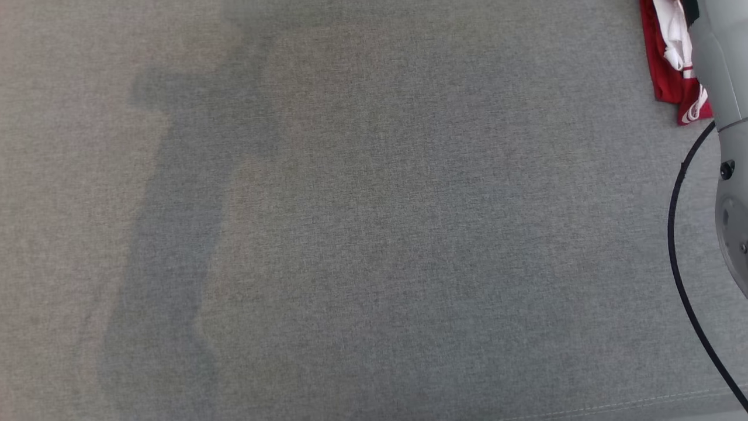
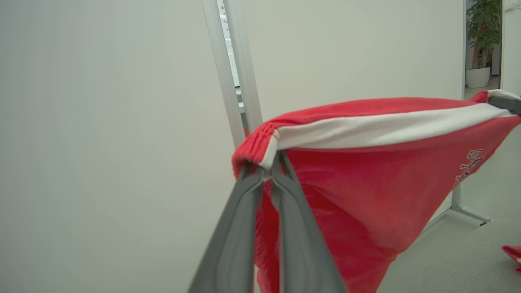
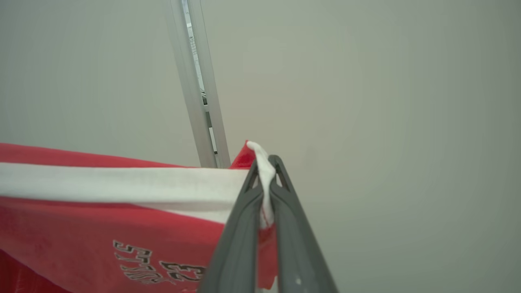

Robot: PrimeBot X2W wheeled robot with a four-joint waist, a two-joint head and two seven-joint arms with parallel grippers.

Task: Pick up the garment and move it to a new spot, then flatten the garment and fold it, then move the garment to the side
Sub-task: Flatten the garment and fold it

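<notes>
Garment: a red cloth garment (image 2: 366, 179) with a white band and dark lettering, held in the air. Its banded edge is stretched taut between both grippers and the rest hangs below.
Left gripper: the left gripper (image 2: 266, 162) is clenched on one end of the band, fingers pointing toward a pale wall (image 2: 101, 122) and a slim metal post (image 2: 232, 81).
Right gripper: the right gripper (image 3: 266, 171) is pinched tight on the band's other end, facing the same wall.
Right forearm: a pale grey forearm (image 1: 721, 70) runs down the head view's right edge, with a black cable (image 1: 678, 245) curving beside it and a separate red-and-white cloth item at its top.
Surface: grey woven fabric surface (image 1: 374, 234) under the head camera.
</notes>
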